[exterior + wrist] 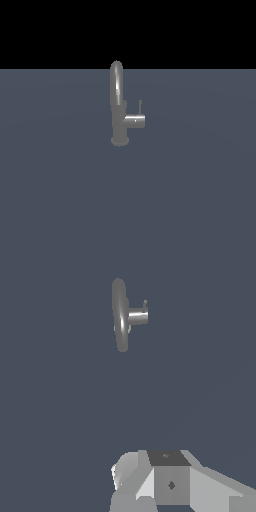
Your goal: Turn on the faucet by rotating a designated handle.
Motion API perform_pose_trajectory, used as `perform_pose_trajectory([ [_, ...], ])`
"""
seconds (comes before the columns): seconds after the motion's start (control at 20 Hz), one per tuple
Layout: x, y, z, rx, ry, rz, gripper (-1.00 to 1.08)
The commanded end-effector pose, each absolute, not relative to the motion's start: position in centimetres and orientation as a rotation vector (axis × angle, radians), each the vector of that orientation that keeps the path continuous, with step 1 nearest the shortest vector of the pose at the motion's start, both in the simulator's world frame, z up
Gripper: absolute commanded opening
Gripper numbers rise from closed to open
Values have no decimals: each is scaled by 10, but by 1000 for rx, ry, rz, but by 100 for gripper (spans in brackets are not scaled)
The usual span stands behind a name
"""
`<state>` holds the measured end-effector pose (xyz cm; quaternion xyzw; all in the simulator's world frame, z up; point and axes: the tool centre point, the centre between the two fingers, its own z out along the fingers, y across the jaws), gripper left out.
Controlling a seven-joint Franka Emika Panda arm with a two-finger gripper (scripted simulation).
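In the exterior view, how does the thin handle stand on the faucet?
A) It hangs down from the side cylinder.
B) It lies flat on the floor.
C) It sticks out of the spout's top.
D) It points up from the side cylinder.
D: the handle rises upright from the faucet's side cylinder.

Blocky grey-white wrist housing (170, 483)

One faucet (118, 107) stands on the one grey surface (200, 200). It carries one arched spout, one round base, one short side cylinder and one thin handle (140, 107). One hand (150, 486) is partly visible, well apart from the faucet.
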<state>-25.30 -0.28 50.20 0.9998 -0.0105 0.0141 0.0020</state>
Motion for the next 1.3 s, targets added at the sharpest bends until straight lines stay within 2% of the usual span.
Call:
perform_pose_trajectory([
  [0.0,-253,-3,502,3137,-33,44,-100],
  [0.6,-233,-1,499,3179,-103,-29,-100],
  [1.25,-168,0,485,3291,-349,-288,-100],
])
